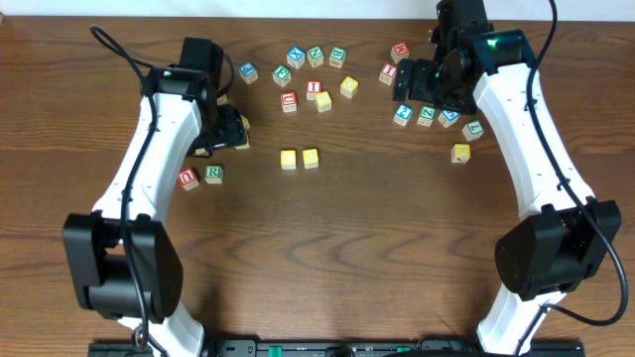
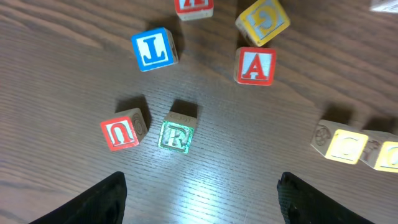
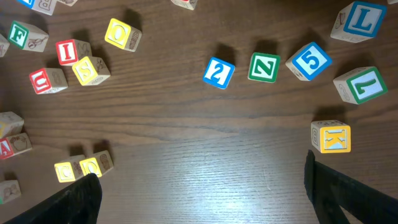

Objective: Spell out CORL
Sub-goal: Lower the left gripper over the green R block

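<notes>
Wood table (image 1: 327,248) | step: fetch green R cube (image 2: 177,134) for yellow cubes (image 1: 288,159) | left gripper (image 2: 200,186) spread, empty, near it; right gripper (image 3: 199,193) spread, empty | next: centre, descend, clamp.

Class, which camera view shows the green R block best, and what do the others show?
The left wrist view: the green R block sits large and central, its letter readable, beside a red U block. Overhead, it is small and its letter is harder to read. The right wrist view does not clearly show it.
</notes>
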